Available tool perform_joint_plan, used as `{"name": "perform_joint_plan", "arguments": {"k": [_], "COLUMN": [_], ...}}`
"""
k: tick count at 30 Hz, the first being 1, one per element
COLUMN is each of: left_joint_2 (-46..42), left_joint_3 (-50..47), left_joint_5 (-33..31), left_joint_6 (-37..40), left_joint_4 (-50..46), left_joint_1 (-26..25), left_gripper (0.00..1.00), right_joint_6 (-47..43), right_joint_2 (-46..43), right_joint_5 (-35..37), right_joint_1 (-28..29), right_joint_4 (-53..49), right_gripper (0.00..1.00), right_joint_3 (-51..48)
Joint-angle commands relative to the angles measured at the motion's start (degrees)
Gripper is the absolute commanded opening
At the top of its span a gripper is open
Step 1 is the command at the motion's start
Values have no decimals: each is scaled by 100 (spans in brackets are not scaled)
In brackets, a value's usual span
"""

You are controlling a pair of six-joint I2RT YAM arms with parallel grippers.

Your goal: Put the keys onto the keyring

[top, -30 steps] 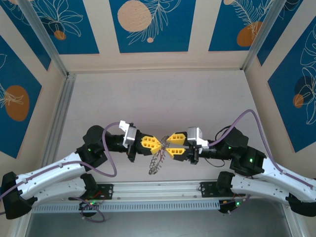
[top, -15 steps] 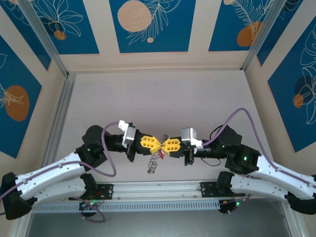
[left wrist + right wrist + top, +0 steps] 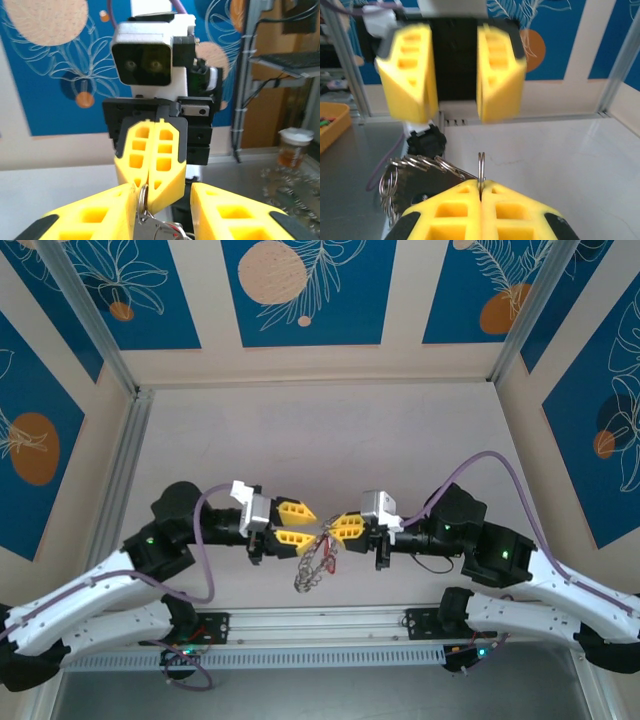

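Right wrist: right fingers tight on keyring, lower arc hidden; left fingers apart, blurred.

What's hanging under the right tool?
A thin ring, pinched in the shut right tool, with a bunch of keys dangling below. The ring's pinched part is hidden inside the grip.

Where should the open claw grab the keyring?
Probably the bare arc of the keyring sticking out past the shut right claw. It points at the left claw, keys dangling below, so that claw should come straight in from its side.
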Motion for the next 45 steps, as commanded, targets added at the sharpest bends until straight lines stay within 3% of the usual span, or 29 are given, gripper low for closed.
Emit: {"name": "perform_joint_plan", "arguments": {"k": [1,8,18,36,45], "left_joint_2": [-36,402,994,1262,1309], "left_joint_3": [740,1598,2223,2096,2048], "left_joint_5": [-723,-869,-1209,-1520,-1587], "left_joint_6": [932,1396,1424,1597,1646], "left_joint_4": [-1900,-3212,-3946,-3960,-4001], "left_joint_1": [20,16,15,-7,-11], "left_gripper": [34,36,37,35,21], "right_joint_6": [-309,-467,-453,-445,-456], "right_joint_2": [200,826,1361,1610,1608], "right_joint_5": [457,578,831,568,490], "right_joint_1": [-29,-28,65,154,158], "right_joint_4": [-526,-1292,-1779,-1800,-1742], "right_gripper": [0,0,0,0,0], "right_joint_3": [467,1090,1584,1773,1769]}}
